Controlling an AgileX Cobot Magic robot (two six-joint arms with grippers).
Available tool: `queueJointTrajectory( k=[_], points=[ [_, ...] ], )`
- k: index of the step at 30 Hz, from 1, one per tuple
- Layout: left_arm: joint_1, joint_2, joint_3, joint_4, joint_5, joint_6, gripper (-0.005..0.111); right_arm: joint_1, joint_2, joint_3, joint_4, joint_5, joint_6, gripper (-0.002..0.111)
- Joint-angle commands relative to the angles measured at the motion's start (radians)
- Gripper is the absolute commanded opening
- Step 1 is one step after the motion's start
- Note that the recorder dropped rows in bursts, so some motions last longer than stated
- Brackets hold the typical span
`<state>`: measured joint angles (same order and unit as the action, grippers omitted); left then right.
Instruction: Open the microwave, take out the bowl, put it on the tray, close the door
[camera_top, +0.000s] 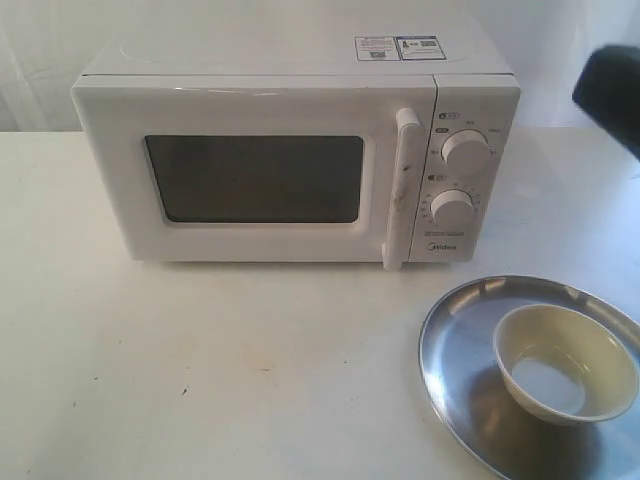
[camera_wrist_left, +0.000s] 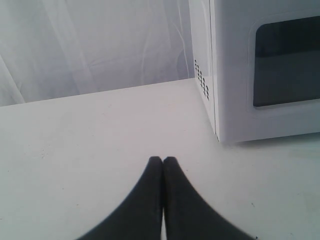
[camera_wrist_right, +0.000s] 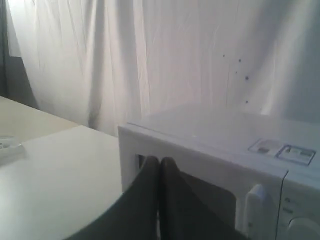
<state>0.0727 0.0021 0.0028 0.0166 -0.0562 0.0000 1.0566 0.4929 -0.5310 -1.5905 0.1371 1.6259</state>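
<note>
White cloth hangs as a backdrop behind a pale table, and on that table stands the microwave, stickers on its top and two round dials one above the other on its right panel. Its door is shut flush with the front, with its dark window and the tall bar handle upright beside the dials. Nearer me and off to the right lies the tray, partly cut off at the picture's edge. The bowl sits upright on the tray and looks empty. The left gripper hangs high over bare table near the microwave's left front corner, its jaws pressed together with nothing between them. The right gripper is up high, well clear of the microwave, its jaws likewise closed tip to tip on nothing.
</note>
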Motion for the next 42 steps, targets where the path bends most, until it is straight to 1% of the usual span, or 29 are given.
queueJointTrajectory(
  k=[1,5,9,14,16,19,20,22,27,30,34,36,39,42],
  points=[
    [-0.003,-0.002,-0.003,-0.008,-0.004,0.000,0.000,0.001,-0.037,0.072,0.003,-0.022,0.211,0.000],
    [-0.003,-0.002,-0.003,-0.008,-0.004,0.000,0.000,0.001,-0.037,0.074,0.003,-0.028,0.213,0.000],
    [-0.003,-0.002,-0.003,-0.008,-0.004,0.000,0.000,0.001,-0.038,0.081,-0.002,0.064,0.207,0.000],
    [-0.003,-0.002,-0.003,-0.008,-0.004,0.000,0.000,0.013,-0.051,0.127,-0.003,0.113,0.071,0.000],
    [-0.003,-0.002,-0.003,-0.008,-0.004,0.000,0.000,0.005,-0.064,0.148,-0.006,0.138,0.069,0.000],
    [-0.003,-0.002,-0.003,-0.008,-0.004,0.000,0.000,-0.081,-0.106,0.182,-0.006,0.147,0.078,0.000],
    [-0.003,-0.002,-0.003,-0.008,-0.004,0.000,0.000,-0.128,-0.126,0.196,-0.006,0.147,0.078,0.000],
    [-0.003,-0.002,-0.003,-0.008,-0.004,0.000,0.000,-0.243,-0.162,0.226,-0.006,0.134,0.086,0.000],
    [-0.003,-0.002,-0.003,-0.008,-0.004,0.000,0.000,-0.552,-0.261,0.312,-0.023,-0.020,0.082,0.000],
    [-0.003,-0.002,-0.003,-0.008,-0.004,0.000,0.000,-0.678,-0.334,0.370,-0.023,-0.088,0.082,0.000],
    [-0.003,-0.002,-0.003,-0.008,-0.004,0.000,0.000,-0.784,-0.400,0.447,-0.021,-0.111,0.082,0.000],
    [-0.003,-0.002,-0.003,-0.008,-0.004,0.000,0.000,-0.825,-0.431,0.486,-0.021,-0.077,0.082,0.000],
    [-0.003,-0.002,-0.003,-0.008,-0.004,0.000,0.000,-0.863,-0.472,0.530,-0.021,-0.054,0.082,0.000],
    [-0.003,-0.002,-0.003,-0.008,-0.004,0.000,0.000,-0.876,-0.493,0.531,-0.021,-0.054,0.082,0.000]
  ],
)
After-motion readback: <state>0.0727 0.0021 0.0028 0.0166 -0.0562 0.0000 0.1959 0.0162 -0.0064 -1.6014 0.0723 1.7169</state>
